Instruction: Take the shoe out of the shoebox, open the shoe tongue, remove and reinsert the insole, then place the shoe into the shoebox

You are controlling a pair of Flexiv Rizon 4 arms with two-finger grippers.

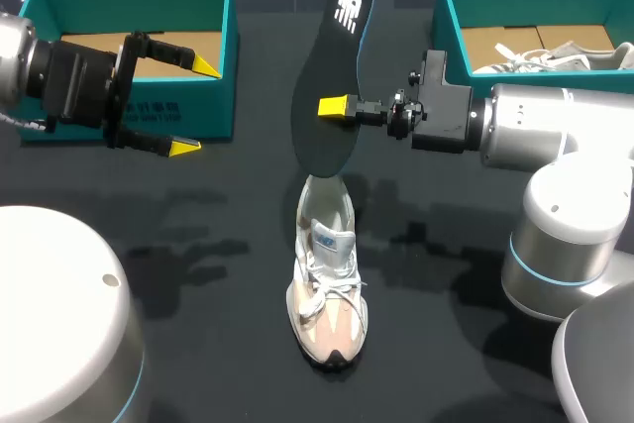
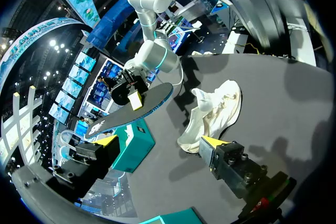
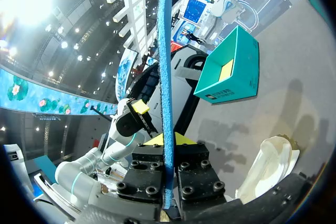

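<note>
A white and beige shoe point(image 1: 327, 284) stands on the dark table near the middle, toe toward the front edge. Above its heel my right gripper point(image 1: 337, 106) is shut on a black insole point(image 1: 332, 56), which it holds roughly flat with its near end toward the shoe's opening. In the right wrist view the insole point(image 3: 166, 66) shows edge-on, blue, between the fingers of the right gripper point(image 3: 168, 140), with the shoe point(image 3: 270, 166) below. My left gripper point(image 1: 195, 107) hangs open and empty in front of the left shoebox point(image 1: 129, 116). From the left wrist, its gripper point(image 2: 157, 142) faces the shoe point(image 2: 215, 111) and the insole point(image 2: 134, 114).
Two teal shoebox halves stand at the back. The left one holds only brown cardboard. The right one point(image 1: 451, 32) holds a second white shoe point(image 1: 555, 54). My right arm's base point(image 1: 555, 264) stands at the right of the shoe.
</note>
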